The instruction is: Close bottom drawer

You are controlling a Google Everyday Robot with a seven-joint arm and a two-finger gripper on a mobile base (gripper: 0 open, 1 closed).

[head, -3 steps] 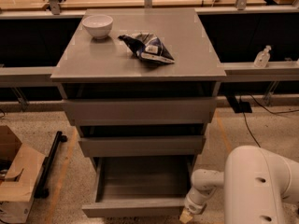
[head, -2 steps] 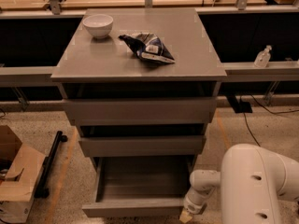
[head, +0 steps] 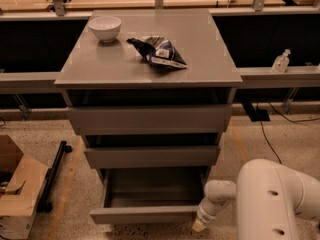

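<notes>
The bottom drawer (head: 145, 215) of the grey cabinet (head: 150, 64) is pulled out, and its plain grey box interior shows empty. It is the lowest and narrowest of three drawers; the middle drawer (head: 151, 156) and top drawer (head: 149, 119) above it stand slightly out. My white arm (head: 275, 199) reaches in from the lower right. My gripper (head: 201, 225) sits low at the right end of the bottom drawer's front, near the floor.
A white bowl (head: 105, 28) and a dark snack bag (head: 158, 51) lie on the cabinet top. A cardboard box (head: 17, 189) and a black bar (head: 54, 174) are on the floor at left. A clear bottle (head: 281, 61) stands on a ledge at right; cables run across the floor.
My arm and gripper have shifted slightly forward toward the cabinet. The drawer has been pushed in slightly.
</notes>
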